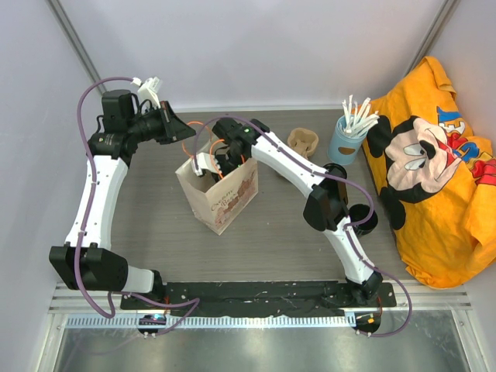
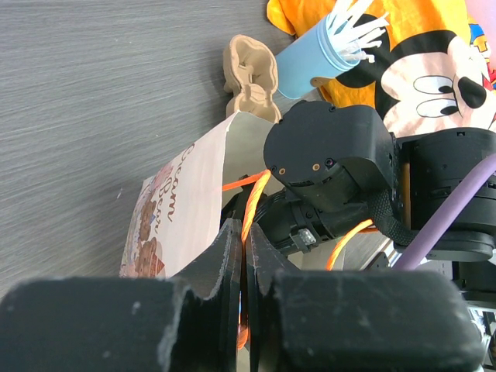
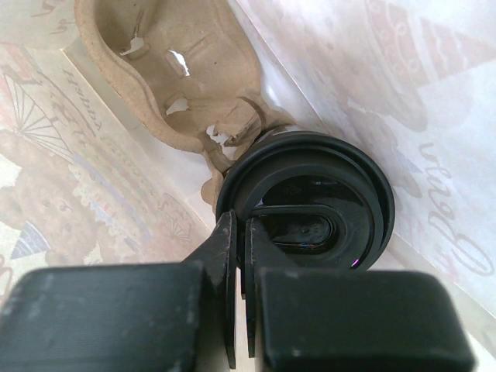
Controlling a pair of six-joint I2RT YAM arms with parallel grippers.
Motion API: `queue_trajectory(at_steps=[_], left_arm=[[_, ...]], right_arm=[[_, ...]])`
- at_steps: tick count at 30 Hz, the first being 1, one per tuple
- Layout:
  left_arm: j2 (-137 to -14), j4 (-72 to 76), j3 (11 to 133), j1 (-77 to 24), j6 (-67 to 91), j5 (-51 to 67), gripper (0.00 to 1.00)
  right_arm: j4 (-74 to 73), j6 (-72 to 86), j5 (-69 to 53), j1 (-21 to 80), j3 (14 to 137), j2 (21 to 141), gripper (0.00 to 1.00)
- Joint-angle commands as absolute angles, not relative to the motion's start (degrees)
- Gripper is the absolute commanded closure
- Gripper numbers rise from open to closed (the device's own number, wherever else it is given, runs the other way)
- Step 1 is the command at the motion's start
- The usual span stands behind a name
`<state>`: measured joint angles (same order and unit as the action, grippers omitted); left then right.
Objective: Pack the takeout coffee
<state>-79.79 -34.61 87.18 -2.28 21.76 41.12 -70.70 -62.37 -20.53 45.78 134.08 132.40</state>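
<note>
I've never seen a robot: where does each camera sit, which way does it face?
Top external: overhead, looking down at table and paper bag; left arm, right arm show.
Left wrist: beside the bag; left end effector pinching its orange handle.
Right wrist: inside the bag, facing takeout coffee; right end effector pinching its rim.
Top, left wrist share blue cup.

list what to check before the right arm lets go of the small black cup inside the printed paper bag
1. Right gripper shut on the rim of the small round black cup: ok.
2. Cup fully seated in the moulded brown cardboard carrier: cannot tell.
3. Left gripper shut on the orange handle: ok.
4. Printed brown paper bag upright, mouth open: ok.
</note>
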Motion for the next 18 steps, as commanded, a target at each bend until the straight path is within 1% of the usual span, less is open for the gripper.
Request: queue_trajectory(at_steps=[1, 18], left_arm=[[-79.63, -34.54, 89.21, -2.29, 20.48, 41.05, 0.92], [-79.37, -34.63, 89.38, -2.20, 20.57, 41.04, 0.92]], right_arm=[[-71.63, -61.26, -20.39, 45.00, 133.24, 131.92, 0.99], [-71.72, -61.26, -20.74, 45.00, 133.59, 131.92, 0.99]])
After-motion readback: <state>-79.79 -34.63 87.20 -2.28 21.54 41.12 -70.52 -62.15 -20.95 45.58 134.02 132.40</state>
